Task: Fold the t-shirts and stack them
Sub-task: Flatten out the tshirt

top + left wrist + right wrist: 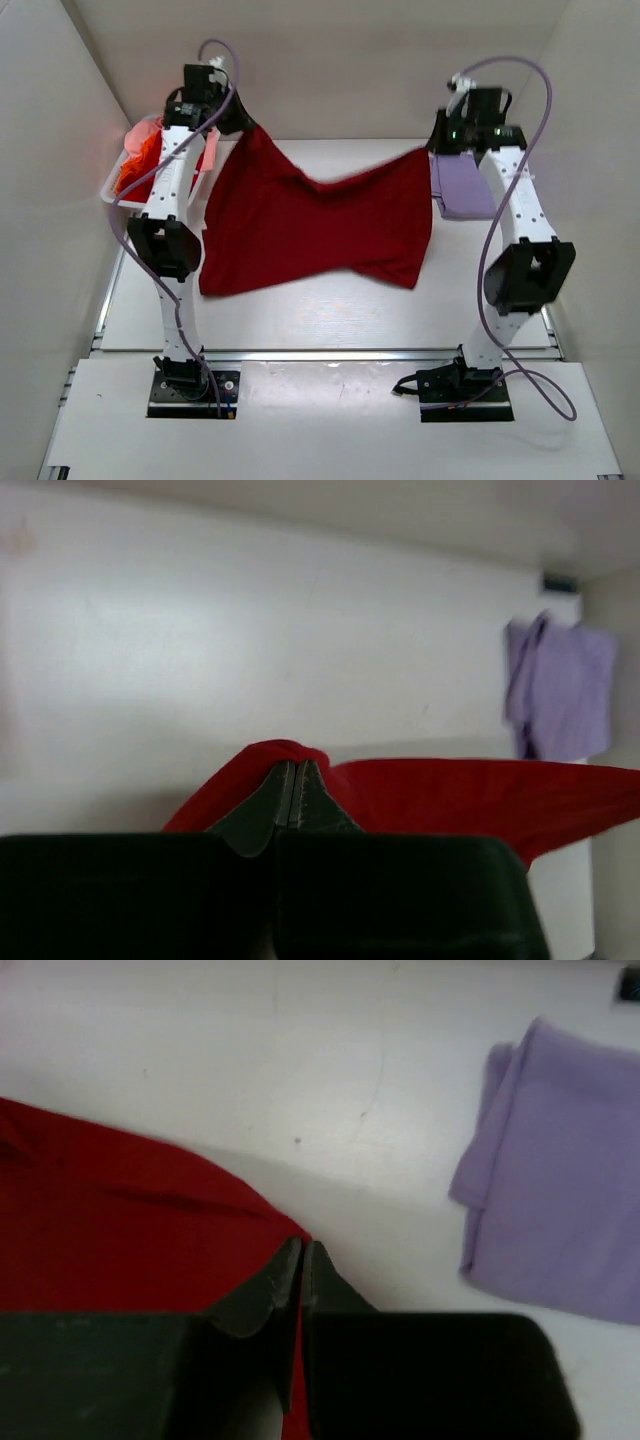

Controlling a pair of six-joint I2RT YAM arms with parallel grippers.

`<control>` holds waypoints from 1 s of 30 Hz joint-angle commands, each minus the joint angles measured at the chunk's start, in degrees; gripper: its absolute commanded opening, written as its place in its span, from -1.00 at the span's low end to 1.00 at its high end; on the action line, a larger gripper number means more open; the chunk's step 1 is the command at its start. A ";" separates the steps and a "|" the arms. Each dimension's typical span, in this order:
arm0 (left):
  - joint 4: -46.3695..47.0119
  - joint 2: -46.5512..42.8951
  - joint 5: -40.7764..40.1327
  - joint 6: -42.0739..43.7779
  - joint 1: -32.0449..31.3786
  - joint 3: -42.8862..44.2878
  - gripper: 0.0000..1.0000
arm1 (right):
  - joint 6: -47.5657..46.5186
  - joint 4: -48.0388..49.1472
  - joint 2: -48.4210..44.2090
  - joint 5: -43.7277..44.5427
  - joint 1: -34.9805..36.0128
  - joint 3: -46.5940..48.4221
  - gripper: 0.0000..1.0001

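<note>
A white bench fills the floor of a white-walled enclosure, seen from above. Two white robot arms rise from its near edge.

A large dark red shirt is the biggest thing on the bench. It is held up by two points on its far edge, one on each side. The cloth sags between them, and its lower part lies spread on the bench, reaching toward the middle.

The left arm reaches to the far left and the right arm to the far right.

A lavender shirt lies folded on the far right of the bench, just beside the right arm and apart from the red shirt.

A white basket sits at the far left edge, partly hidden by the left arm. It holds bunched orange-red shirts, with pink cloth at the back.

The left pincer is clenched on the red shirt's left corner, with cloth humped over its tips. The right pincer is clenched on the shirt's right edge, its tips pressed together with red cloth running out to one side.
</note>
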 commanded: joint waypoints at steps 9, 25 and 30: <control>11.80 -22.95 5.41 -3.39 8.65 -2.36 -1.00 | -3.90 2.54 -2.75 -1.53 -6.37 20.88 -1.00; 16.20 -44.14 3.47 -4.17 7.86 -7.91 -1.00 | -3.90 8.80 -36.16 1.28 -10.06 2.27 -1.00; 16.90 -44.33 4.44 -5.58 8.30 -9.06 -1.00 | -3.82 6.50 -35.46 2.17 -7.69 8.80 -1.00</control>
